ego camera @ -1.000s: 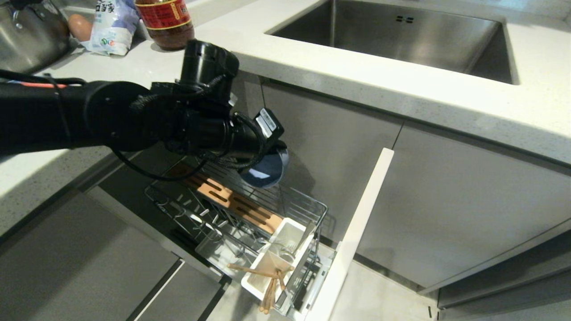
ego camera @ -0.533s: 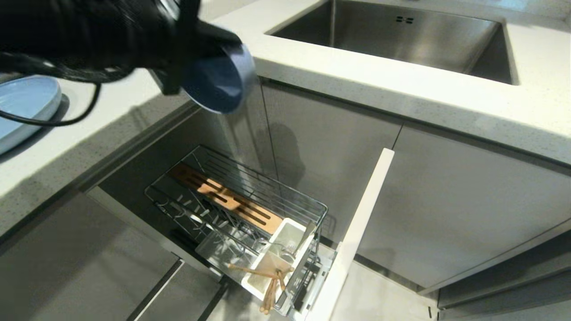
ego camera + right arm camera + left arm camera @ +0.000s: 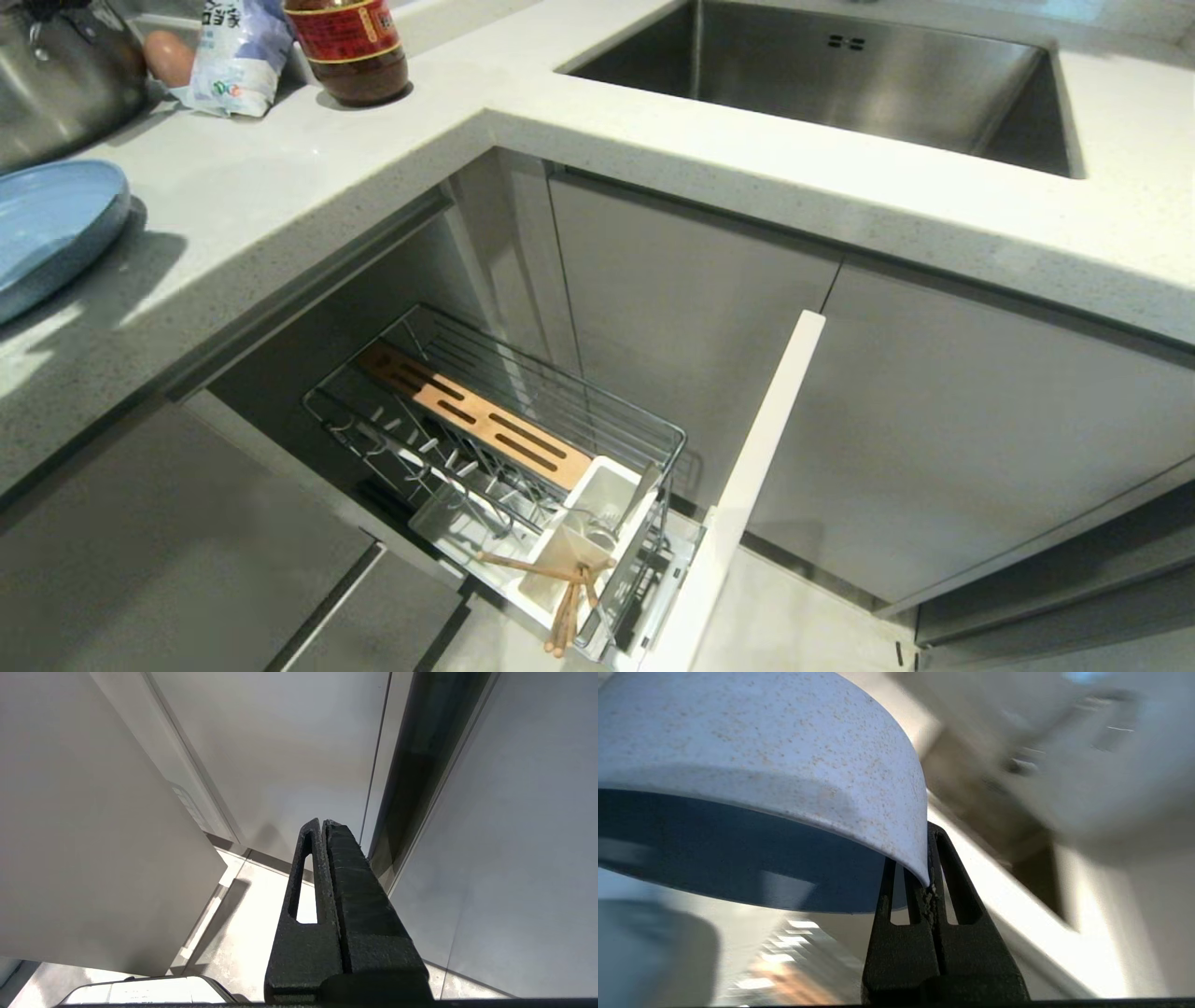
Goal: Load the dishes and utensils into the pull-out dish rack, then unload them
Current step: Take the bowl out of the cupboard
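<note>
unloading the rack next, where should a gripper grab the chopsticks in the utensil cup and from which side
Grip the chopsticks on the stretch that juts beyond the white utensil cup at the pull-out dish rack front, probably from above. They lie tilted over the cup's rim, tips hanging free there, while wire walls crowd the other sides.

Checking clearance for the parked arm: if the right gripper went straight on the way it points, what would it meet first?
Probably the pale grey cabinet panel beyond the right gripper; nothing nearer shows, though depth is unclear.

Pale blue bowl (image 3: 761, 765) tilted, rim pinched; chopsticks (image 3: 565, 597) in rack (image 3: 523, 439).
</note>
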